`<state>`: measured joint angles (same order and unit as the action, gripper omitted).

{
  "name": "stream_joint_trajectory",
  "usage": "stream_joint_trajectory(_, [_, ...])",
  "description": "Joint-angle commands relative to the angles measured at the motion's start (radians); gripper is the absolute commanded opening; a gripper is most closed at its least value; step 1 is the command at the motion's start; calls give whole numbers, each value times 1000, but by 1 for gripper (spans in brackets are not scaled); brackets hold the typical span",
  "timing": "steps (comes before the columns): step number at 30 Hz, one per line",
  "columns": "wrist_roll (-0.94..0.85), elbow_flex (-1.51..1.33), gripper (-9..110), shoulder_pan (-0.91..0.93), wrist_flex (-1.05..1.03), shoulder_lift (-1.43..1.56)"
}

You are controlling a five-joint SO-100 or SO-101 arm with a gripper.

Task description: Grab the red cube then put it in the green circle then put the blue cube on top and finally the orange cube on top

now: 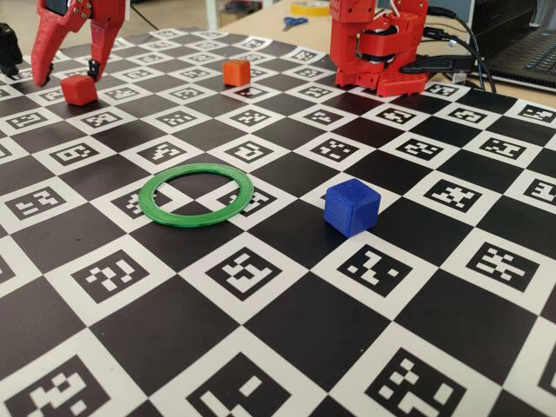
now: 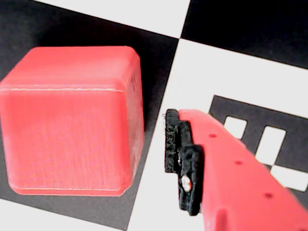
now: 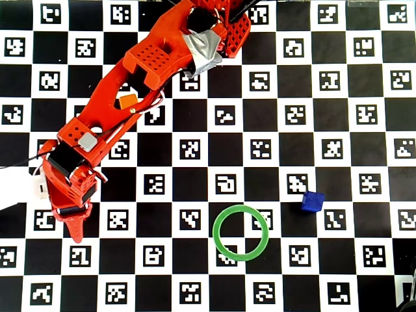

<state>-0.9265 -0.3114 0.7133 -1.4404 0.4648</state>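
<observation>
Red cube (image 1: 79, 89), blue cube (image 1: 351, 207), orange cube (image 1: 236, 72): one each; one green circle (image 1: 196, 195).

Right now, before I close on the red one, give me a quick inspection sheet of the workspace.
Surface: checkerboard marker mat, flat.
Job's things: red cube far left in the fixed view; green circle empty; blue cube right of it; orange cube at the back.
Clutter: scissors and tape roll beyond the mat.
Hand: hand open, straddling the red cube.
Cables: black leads behind the arm's base.
Surroundings: laptop.
</observation>
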Motion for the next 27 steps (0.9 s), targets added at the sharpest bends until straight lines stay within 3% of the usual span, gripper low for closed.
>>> stream_joint_trajectory(1, [6,51,43,5,21,46])
stream_joint_trajectory(13, [17,5,40,3,60,41])
stream_joint_trajectory(27, [6,-5,21,0,52,43])
